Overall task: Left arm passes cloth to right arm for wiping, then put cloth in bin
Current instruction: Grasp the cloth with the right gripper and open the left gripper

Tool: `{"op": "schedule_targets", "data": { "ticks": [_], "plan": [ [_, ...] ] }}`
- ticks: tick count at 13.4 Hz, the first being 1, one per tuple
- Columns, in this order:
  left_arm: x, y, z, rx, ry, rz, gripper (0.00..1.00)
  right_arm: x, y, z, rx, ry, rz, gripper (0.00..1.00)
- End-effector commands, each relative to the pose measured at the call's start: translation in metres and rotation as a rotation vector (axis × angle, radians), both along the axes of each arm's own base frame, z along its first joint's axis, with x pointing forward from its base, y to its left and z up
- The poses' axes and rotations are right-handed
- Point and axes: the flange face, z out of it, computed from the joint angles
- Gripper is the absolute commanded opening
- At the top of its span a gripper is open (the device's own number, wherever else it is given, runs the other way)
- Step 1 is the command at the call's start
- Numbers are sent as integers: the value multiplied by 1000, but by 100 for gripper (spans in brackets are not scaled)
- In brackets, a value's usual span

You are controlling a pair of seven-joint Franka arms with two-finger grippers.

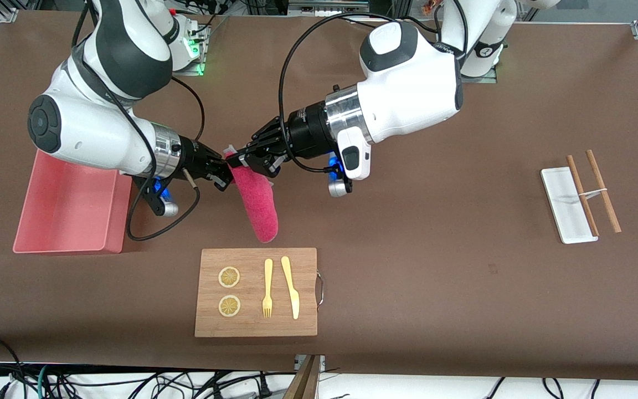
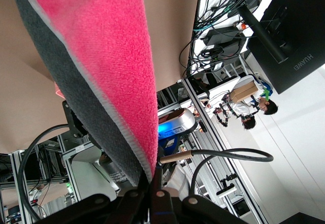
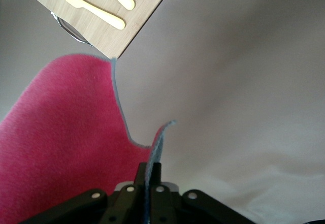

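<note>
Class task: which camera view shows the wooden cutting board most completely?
The front view: the whole rectangular wooden cutting board shows, carrying lemon slices, fork and knife. The right wrist view catches only one corner; the left wrist view shows none of it.

White arms, black joints; silver wrist rings; black pincers; black cables.

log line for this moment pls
phase: handover | left gripper: shut on cloth | right gripper: shut on cloth | cloth: hanging over table | bin: no cloth inside
</note>
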Motion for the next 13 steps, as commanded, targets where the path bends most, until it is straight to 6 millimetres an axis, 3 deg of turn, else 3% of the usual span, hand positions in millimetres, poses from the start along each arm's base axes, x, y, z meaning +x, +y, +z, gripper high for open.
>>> {"op": "schedule_targets", "data": {
  "ticks": [1, 6, 7, 9, 11, 13],
  "plan": [
    [4, -1, 5, -37, 4, 11, 0, 0, -1, 2, 21, 6, 14, 0],
    [5, 0, 5, -36, 3, 12, 0, 1, -3, 3, 20, 0, 18, 0],
    [6, 2, 5, -35, 0, 13, 9, 1, -4, 3, 19, -1, 18, 0],
    [6, 2, 5, -34, -1, 13, 39, 2, -7, 3, 21, -6, 23, 0],
    [6, 2, 6, -35, 0, 14, 81, 3, -8, 4, 23, -7, 21, 0],
    [14, 15, 9, -37, 3, 33, 90, 3, -8, 3, 23, -10, 27, 0]
  ]
}}
